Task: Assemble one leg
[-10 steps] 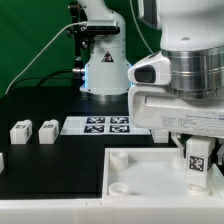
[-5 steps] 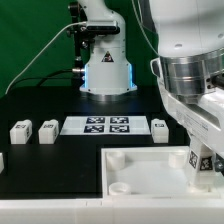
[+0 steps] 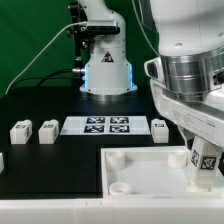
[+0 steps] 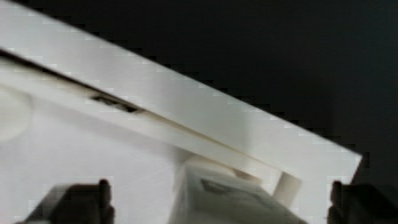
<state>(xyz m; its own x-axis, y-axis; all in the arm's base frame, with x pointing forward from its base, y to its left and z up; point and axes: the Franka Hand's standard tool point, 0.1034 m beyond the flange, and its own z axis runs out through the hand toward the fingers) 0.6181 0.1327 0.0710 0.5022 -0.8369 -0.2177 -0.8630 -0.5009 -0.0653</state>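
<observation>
A white leg [image 3: 208, 159] with a black-and-white tag stands at the near right corner of the large white tray [image 3: 140, 172]. My gripper [image 3: 201, 166] is around it. In the wrist view the leg [image 4: 240, 190] lies between the two dark fingers [image 4: 89, 203], with a gap showing on each side, so the jaws are open and do not touch it. Three more legs lie on the black table, two on the exterior view's left [image 3: 20, 130] [image 3: 47, 130] and one beside the marker board [image 3: 160, 127].
The marker board [image 3: 107, 125] lies flat at the table's middle. The robot base [image 3: 105, 70] stands behind it. A further white part [image 3: 2, 160] shows at the left edge. The tray's round corner socket [image 3: 119, 186] is near its front left.
Since one second ago my wrist has turned and shifted to the right around the leg. The leg stays at the tray's right corner. My jaws have opened wider in the last half second.
</observation>
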